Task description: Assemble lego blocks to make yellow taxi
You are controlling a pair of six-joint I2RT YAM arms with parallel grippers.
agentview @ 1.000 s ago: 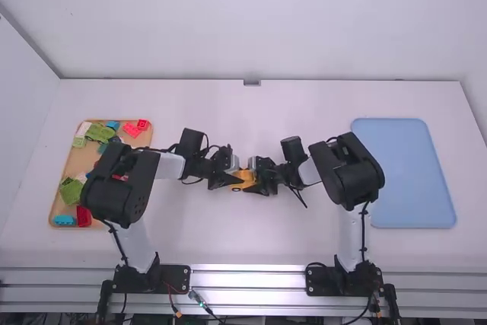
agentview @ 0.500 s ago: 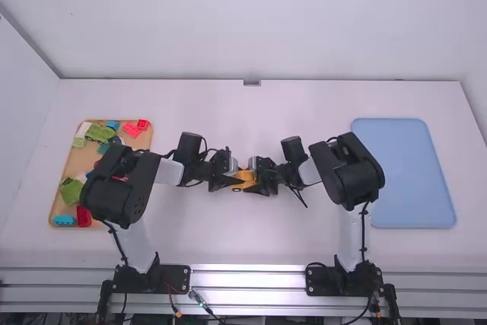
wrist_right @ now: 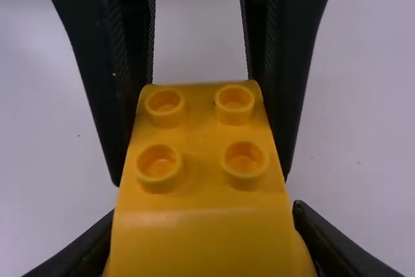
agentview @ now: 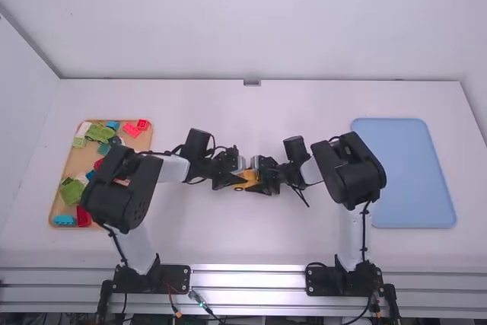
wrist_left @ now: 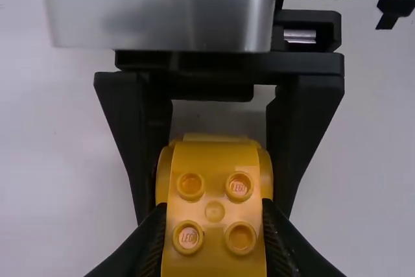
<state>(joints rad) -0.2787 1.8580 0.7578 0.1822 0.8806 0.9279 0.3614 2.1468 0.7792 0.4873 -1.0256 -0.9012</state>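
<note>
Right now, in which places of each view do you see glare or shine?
High view: strong glare on the metal rail; left wrist view: shine on the silver housing, small highlights on the yellow block; right wrist view: soft sheen across that block.

High cam: far, above/behind arms (agentview: 118, 188), looks forward-down at table (agentview: 243, 241). Wrist cams: close, look down from opposite ends of block (wrist_right: 200, 131), shared by all three.
</note>
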